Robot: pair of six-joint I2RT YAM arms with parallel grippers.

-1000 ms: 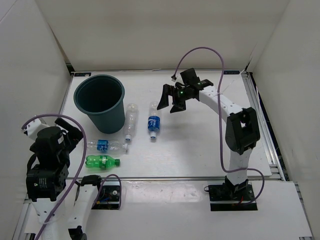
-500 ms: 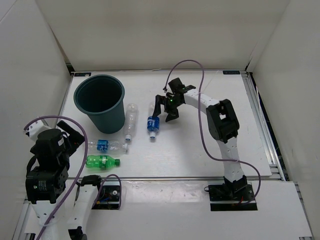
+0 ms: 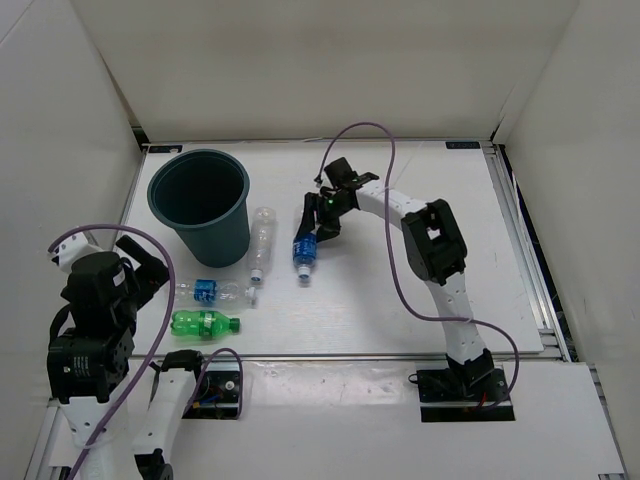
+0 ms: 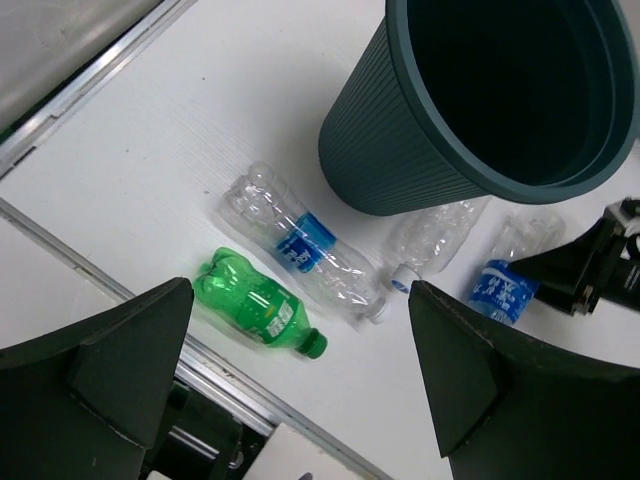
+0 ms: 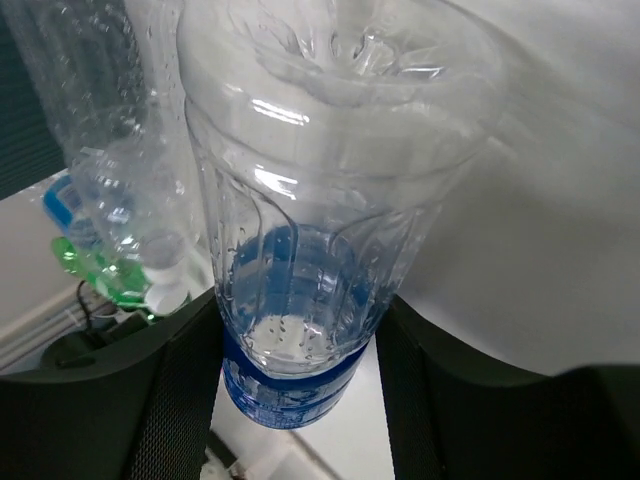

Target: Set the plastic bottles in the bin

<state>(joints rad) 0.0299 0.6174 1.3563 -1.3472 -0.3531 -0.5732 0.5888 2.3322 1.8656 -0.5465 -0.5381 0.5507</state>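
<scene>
The dark teal bin [image 3: 215, 238] stands upright at the back left. A clear unlabelled bottle [image 3: 261, 240] lies beside its right wall. Right of that lies a blue-labelled bottle [image 3: 305, 250], and my right gripper [image 3: 318, 222] is shut on its upper body. In the right wrist view both fingers [image 5: 180, 400] press the sides of this bottle [image 5: 300, 200]. A second blue-labelled bottle [image 3: 212, 291] and a green bottle [image 3: 204, 323] lie in front of the bin. My left gripper [image 3: 143, 268] hangs open above the table's near left, holding nothing, left of these two bottles [image 4: 258, 303].
White walls close in the table on the left, back and right. A metal rail [image 4: 150, 320] runs along the near edge just below the green bottle. The bin's rim [image 4: 480, 180] overhangs the unlabelled bottle [image 4: 435, 235] in the left wrist view.
My right arm has swung left and down to the blue-labelled bottle, and its gripper has gone from open to shut on it. The left arm has barely shifted.
</scene>
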